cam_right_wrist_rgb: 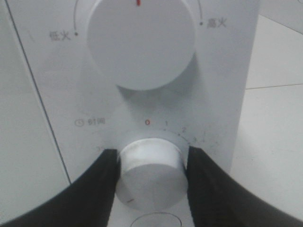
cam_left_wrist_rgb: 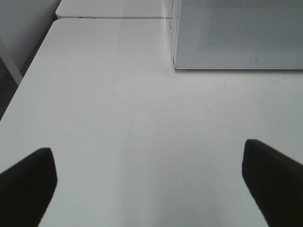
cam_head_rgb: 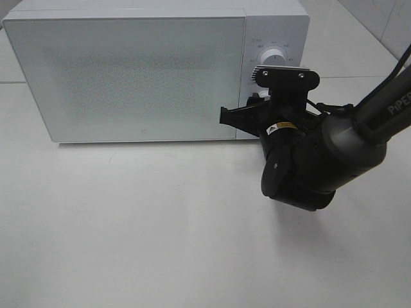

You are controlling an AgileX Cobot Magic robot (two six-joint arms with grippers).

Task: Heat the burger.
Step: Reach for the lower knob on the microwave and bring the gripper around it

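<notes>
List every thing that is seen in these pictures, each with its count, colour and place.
microwave: one, white, door shut, at the back of the table
upper knob: one, white with a red mark, on the microwave's control panel
lower knob: one, white, below the upper knob
table: two joined, white, under the microwave
left gripper: one, black, open, above the table
right gripper: one, black, shut on the lower knob

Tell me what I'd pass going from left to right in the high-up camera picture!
Microwave door → white dial on the microwave's control panel → black robot arm reaching in from the right edge.
</notes>
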